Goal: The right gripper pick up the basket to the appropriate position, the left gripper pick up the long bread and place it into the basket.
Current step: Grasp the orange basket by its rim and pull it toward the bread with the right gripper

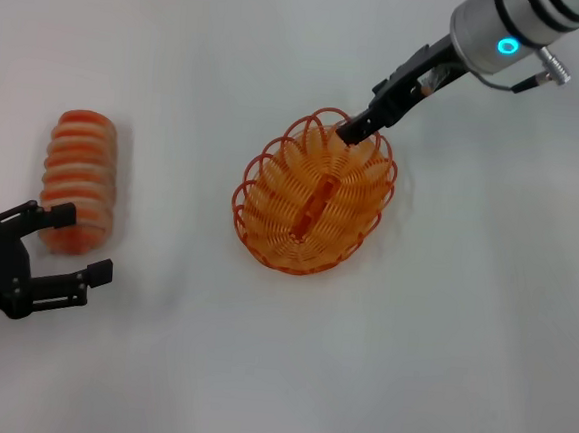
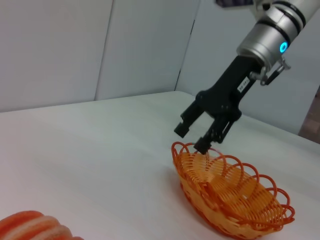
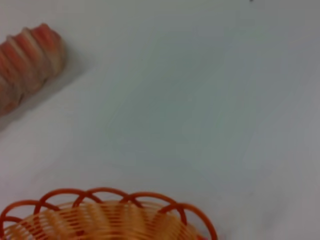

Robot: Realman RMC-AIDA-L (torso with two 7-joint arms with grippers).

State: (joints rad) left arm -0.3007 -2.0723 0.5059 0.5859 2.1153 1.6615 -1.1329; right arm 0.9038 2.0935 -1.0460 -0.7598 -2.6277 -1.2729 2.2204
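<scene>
We log the right gripper [image 1: 361,130], fingers apart, at the basket's [image 1: 272,180] 1 o'clock rim; the left gripper [image 1: 72,245] gapes beside the long bread [image 1: 80,175].

Even, bright, diffuse light was cast from overhead across the matte white table [image 1: 440,339], and no glare was seen. Only faint, soft shadows were thrown beneath the oval orange woven wire basket [image 1: 313,193] and the striped orange-and-cream ridged loaf [image 1: 80,178]. The right wrist view was rendered noticeably blurred.
</scene>
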